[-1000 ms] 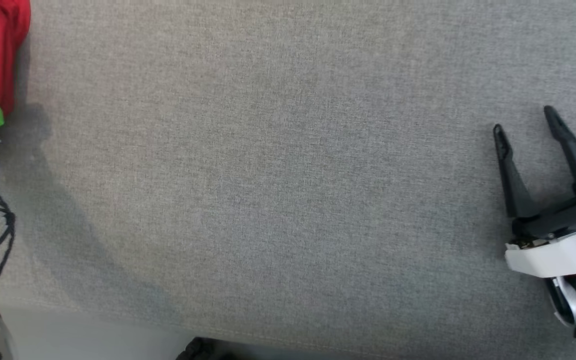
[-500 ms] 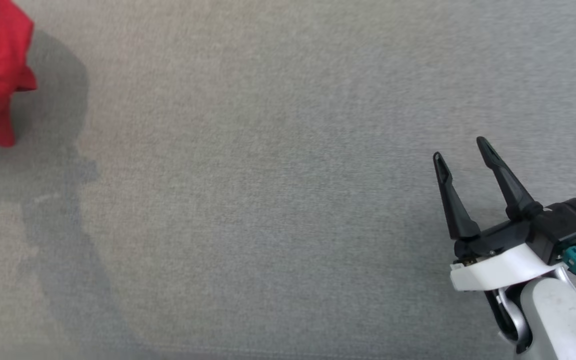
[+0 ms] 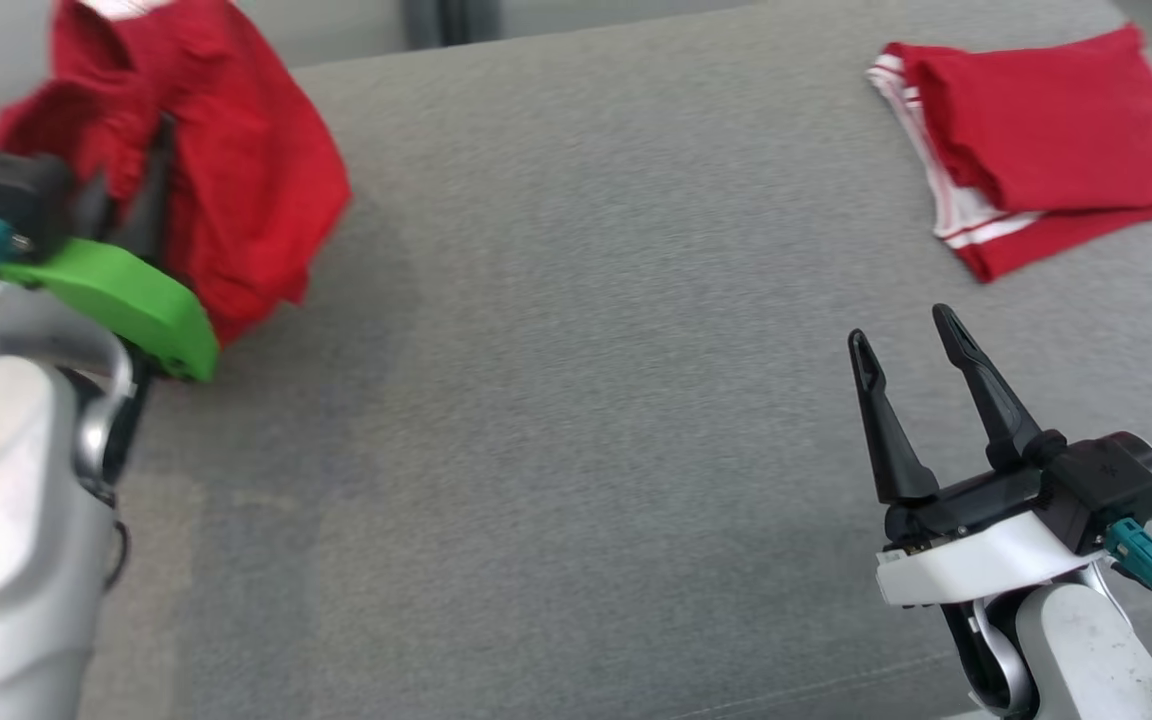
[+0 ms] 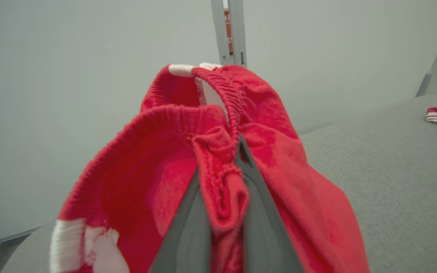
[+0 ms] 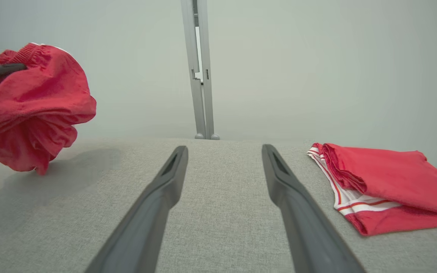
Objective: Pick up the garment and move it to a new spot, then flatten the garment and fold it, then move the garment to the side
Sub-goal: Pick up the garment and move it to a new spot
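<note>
Left gripper [image 4: 220, 167] is clamped on a bunched fold of the red garment [image 3: 236, 170], just below the waistband [image 4: 165, 113]. The garment hangs in a ball at the far left of the grey table [image 3: 576, 400]. Its lowest fold is close over the table, and contact can't be confirmed. Right gripper [image 3: 898, 326] is spread and empty, low over the near right of the table. A second red garment, folded [image 3: 1046, 130], lies at the far right corner, well apart from both.

Risks from here:
- Pinch looks narrow, with a thin fold of cloth between the fingers. A fast swing probably lets it creep out, and the garment drops short.
- It hangs near the left edge. A slip there likely sends it off the table.
- The table covering looks like textured cloth. If the low fold drags on it, the garment probably twists and the ball tightens.
- Released as a ball, the legs and waistband end up buried. The right gripper then has no clean edge to take and may grab two layers, so flattening fails.
- Set down too far right, spreading would nudge the folded garment.
- Both arms meeting mid-table risks finger clash.
</note>
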Available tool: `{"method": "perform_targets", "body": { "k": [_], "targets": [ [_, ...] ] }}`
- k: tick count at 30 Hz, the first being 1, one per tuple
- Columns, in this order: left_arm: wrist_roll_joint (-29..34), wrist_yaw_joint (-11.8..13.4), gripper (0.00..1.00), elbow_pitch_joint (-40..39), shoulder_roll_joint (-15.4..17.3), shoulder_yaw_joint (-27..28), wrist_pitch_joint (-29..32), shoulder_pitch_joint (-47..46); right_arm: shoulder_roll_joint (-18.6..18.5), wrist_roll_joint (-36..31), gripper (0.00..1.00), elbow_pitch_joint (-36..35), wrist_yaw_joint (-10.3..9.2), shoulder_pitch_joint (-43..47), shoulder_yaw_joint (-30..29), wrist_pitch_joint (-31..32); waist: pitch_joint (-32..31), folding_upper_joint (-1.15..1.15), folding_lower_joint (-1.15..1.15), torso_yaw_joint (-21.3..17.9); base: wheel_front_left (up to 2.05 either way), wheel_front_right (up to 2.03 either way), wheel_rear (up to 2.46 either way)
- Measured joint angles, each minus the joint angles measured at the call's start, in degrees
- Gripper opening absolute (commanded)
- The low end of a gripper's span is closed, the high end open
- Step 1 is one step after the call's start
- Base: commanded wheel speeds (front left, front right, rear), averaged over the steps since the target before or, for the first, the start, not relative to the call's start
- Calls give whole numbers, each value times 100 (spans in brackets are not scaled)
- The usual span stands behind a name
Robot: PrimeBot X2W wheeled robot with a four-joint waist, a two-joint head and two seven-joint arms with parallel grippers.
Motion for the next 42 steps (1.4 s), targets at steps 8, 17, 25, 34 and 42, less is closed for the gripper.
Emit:
{"method": "perform_targets", "body": {
  "k": [8, 17, 25, 34, 42],
  "targets": [
    [43, 0, 0, -552, -296, -887, 333, 629, 177, 3, 100, -100, 0, 23, -55, 0, -190, 0, 0, -800, 0, 0, 0],
    [225, -4, 0, 411, -543, -1666, -38, 800, 244, 7, 100, -133, 0, -144, -70, 0, 175, 0, 0, -1055, 0, 0, 0],
    [-16, 100, 100, 1047, -1058, -1644, -944, 792, 270, 7, 100, -16, 0, -170, 74, 0, 236, 0, 0, -814, 0, 0, 0],
    [-40, 955, 100, 510, -1110, -1073, -1500, 1627, 279, -18, 100, 264, 0, 91, 138, 0, -370, 0, 0, -513, 0, 0, 0],
    [191, 1368, 100, -879, -1301, -57, -1522, 3186, 369, -76, 100, 466, 0, 471, 81, 0, -993, 0, 0, -105, 0, 0, 0]
  ]
}}
